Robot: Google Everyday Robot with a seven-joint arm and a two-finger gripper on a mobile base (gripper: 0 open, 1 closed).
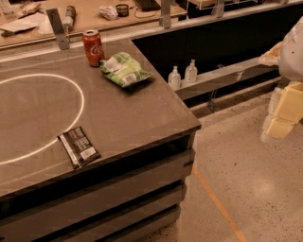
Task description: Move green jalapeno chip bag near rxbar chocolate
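Note:
The green jalapeno chip bag (124,69) lies crinkled and puffy on the dark table's far right part, just right of a red soda can (93,47). The rxbar chocolate (78,146), flat in a black wrapper with white text, lies near the table's front edge, just outside a white circle line. My gripper (280,120) shows as pale yellow blocks at the picture's right edge, over the floor, well to the right of the table and far from both things. It holds nothing that I can see.
The dark table (142,123) has a white circle line (71,123) on its left part. Two small clear bottles (182,74) stand on a low ledge beyond the table's right edge. A cluttered wooden counter (90,14) runs along the back. An orange line (218,203) crosses the speckled floor.

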